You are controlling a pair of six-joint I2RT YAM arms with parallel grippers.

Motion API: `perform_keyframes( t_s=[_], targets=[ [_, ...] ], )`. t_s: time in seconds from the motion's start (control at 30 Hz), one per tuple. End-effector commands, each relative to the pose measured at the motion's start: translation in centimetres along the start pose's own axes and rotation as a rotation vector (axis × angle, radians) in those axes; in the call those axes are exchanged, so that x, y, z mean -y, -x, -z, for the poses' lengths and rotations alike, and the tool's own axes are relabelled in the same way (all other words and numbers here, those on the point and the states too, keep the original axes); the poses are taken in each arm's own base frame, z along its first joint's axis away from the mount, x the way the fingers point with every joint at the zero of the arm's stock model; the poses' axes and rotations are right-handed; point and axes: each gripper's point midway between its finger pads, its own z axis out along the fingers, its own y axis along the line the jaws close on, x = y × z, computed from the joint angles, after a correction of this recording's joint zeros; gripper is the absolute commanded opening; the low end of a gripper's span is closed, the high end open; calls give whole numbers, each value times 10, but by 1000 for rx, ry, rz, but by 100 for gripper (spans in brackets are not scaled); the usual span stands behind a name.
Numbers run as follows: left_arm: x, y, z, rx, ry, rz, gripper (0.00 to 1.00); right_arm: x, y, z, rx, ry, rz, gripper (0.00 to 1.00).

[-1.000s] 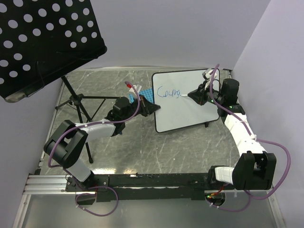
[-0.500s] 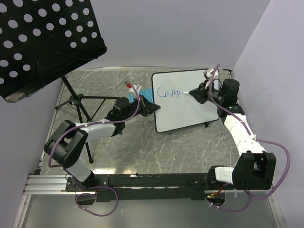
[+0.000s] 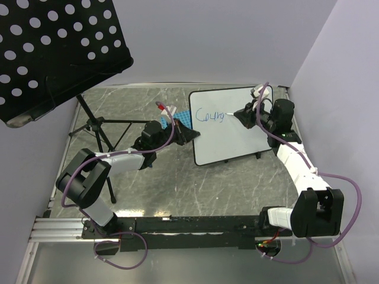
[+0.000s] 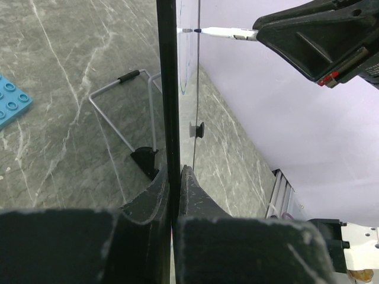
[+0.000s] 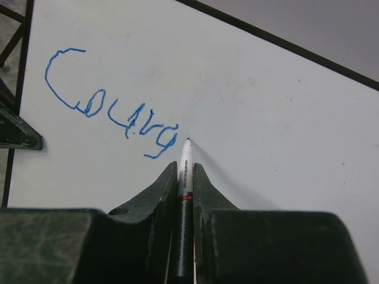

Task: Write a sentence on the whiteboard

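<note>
Top view: whiteboard [image 3: 234, 139] propped upright at far right, sentence [image 3: 210, 115] begun at its upper left; right gripper [image 3: 244, 114] just past the last letter; left wrist: left gripper [image 4: 173, 177] clamped shut on whiteboard's edge, steadying it; right wrist: marker [image 5: 185, 168] pinched in closed right gripper, tip just right of "Courag"; press lightly, hold the baseline level, start "e" close beside "g".

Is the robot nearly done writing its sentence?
Not yet. Blue letters reading roughly "Courag" are on the board. The right claw holds the marker, tip by the last letter, while the left claw grips the board's edge. The rest of the sentence is unwritten.
</note>
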Motion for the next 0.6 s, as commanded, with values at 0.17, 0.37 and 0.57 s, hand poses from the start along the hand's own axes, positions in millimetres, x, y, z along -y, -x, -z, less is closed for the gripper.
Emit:
perform_keyframes(
  t_s=[0.17,0.37,0.57],
  targets=[
    [18,12,-3,34,-77,-66,1,-1,15,-9,55,-29,52,0],
    [17,11,-4,33,-76,-64,1,-1,16,-5,52,-30,64,0],
    [17,12,-4,32,-75,-65,1,2,9,-7,21,-40,53,0]
  ],
)
